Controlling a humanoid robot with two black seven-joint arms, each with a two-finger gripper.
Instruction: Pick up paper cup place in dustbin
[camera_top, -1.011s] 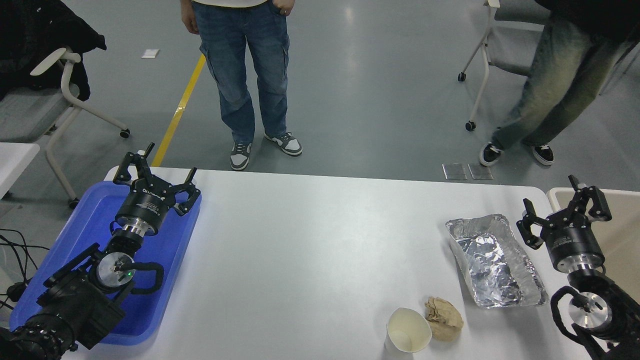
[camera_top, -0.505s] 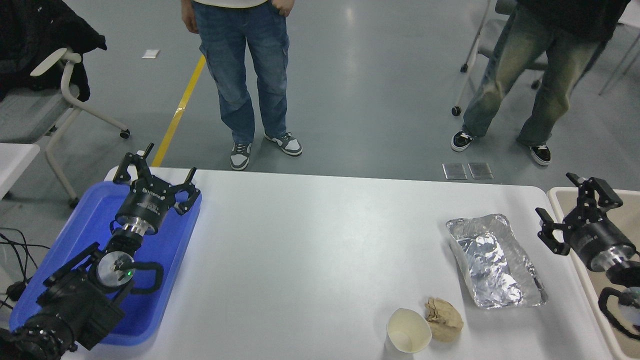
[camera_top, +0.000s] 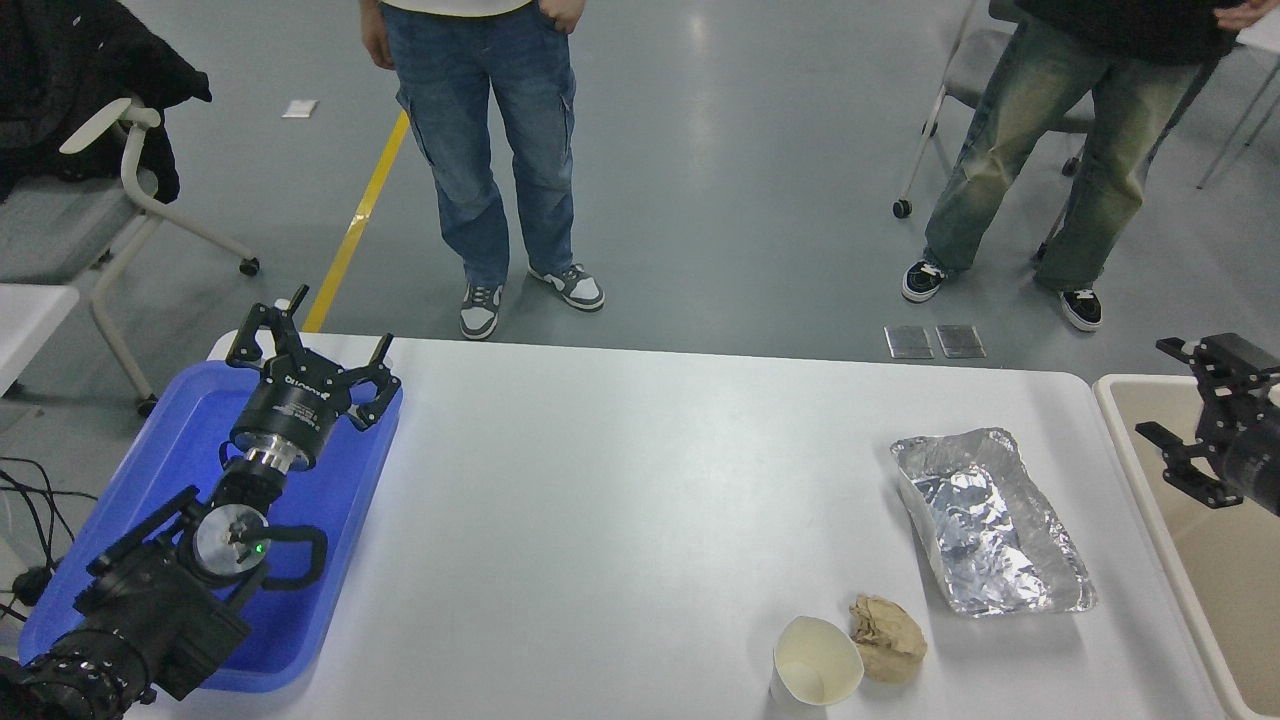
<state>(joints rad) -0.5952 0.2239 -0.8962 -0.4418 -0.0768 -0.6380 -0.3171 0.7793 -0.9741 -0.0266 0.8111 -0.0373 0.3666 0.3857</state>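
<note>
Right gripper (camera_top: 1195, 415) spread wide, empty, over the dustbin (camera_top: 1125, 440) — paper cup (camera_top: 815, 675) (upright) well apart.

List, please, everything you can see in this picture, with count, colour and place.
paper cup: one, white, near table edge, upright.
paper ball: one, brown, crumpled, beside the cup.
foil tray: one, silver, right part of the table.
dustbin: one, beige, off the table's right end.
blue tray: one, table's left end.
table: one, white.
chairs: two, grey, on the far floor.
people: two, standing beyond the table.
left hand: black, open, over the blue tray.
right hand: black, open, over the dustbin.
</note>
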